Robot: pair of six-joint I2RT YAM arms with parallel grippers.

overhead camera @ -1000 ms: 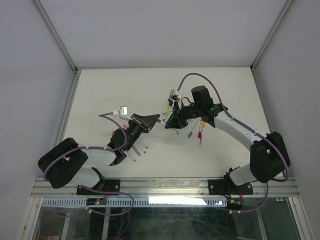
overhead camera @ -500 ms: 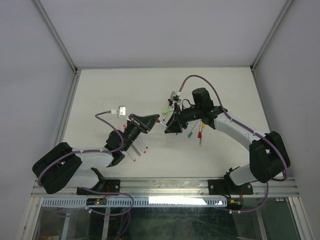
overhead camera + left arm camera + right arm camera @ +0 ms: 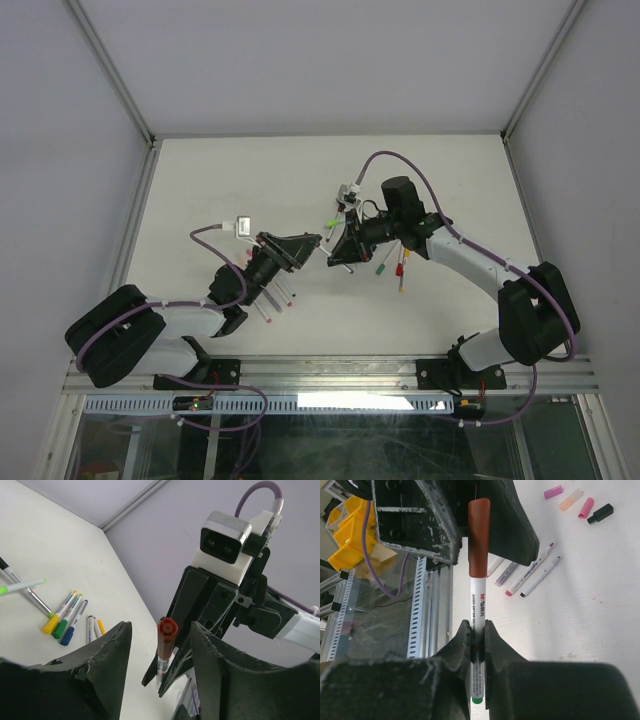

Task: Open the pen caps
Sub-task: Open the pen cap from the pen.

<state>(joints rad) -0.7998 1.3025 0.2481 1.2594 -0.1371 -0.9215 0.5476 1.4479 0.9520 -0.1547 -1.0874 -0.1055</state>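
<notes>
Your right gripper (image 3: pixel 477 630) clamped on white-barrelled pen (image 3: pixel 479 597) with brown-red plastic cap (image 3: pixel 479 535); your left gripper (image 3: pixel 161 630) jaws apart, flanking cap. White tabletop (image 3: pixel 250 170), pale lilac walls (image 3: pixel 320 60), loose marker pens (image 3: pixel 65 617) lying about.

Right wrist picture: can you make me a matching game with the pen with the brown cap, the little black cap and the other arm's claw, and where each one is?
Things:
1. brown-capped pen
2. black cap
3. left claw

Places or states:
A. open, one finger on each side of the pen's cap
B. pinched in the right claw
C. lying loose on the table

Pairs: 1-B, 2-C, 3-A
</notes>
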